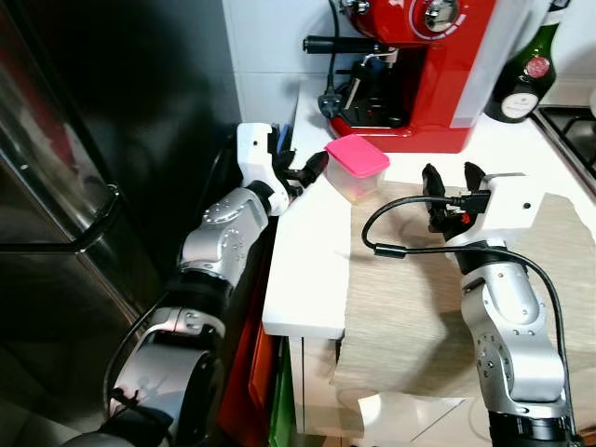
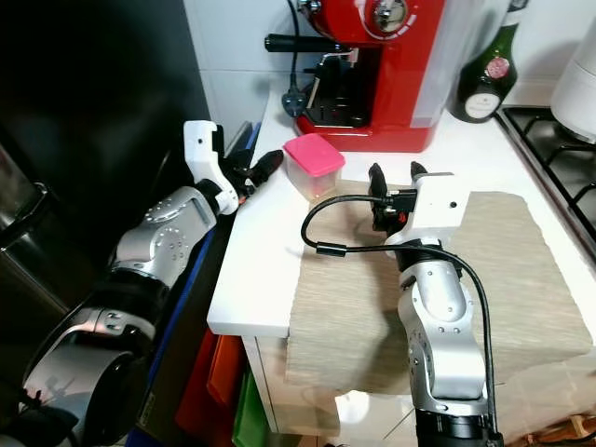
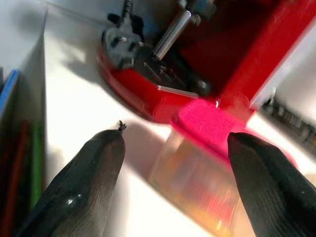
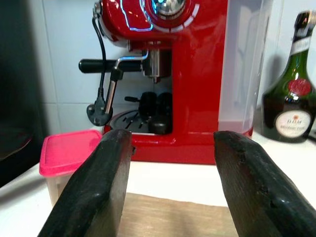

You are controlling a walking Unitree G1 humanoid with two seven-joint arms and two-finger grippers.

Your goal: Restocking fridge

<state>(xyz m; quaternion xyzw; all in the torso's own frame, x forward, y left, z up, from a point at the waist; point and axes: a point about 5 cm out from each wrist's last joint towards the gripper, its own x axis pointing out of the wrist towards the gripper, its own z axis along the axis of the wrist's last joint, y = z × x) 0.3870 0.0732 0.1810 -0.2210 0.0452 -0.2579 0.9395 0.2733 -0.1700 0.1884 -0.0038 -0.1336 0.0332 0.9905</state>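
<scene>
Where counter shows, one pink-lidded tub (image 1: pixel 357 168), one bottle (image 1: pixel 528 67)

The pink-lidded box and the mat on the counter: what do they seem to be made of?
The box looks like plastic: see-through walls under a matte opaque pink lid. The mat appears to be woven fabric, beige with a fine streaky texture, its front edge draping over the counter.

Both head views look down on the white counter (image 1: pixel 307 270); each wrist view looks close along its fingers toward the red coffee machine (image 4: pixel 197 74).
</scene>
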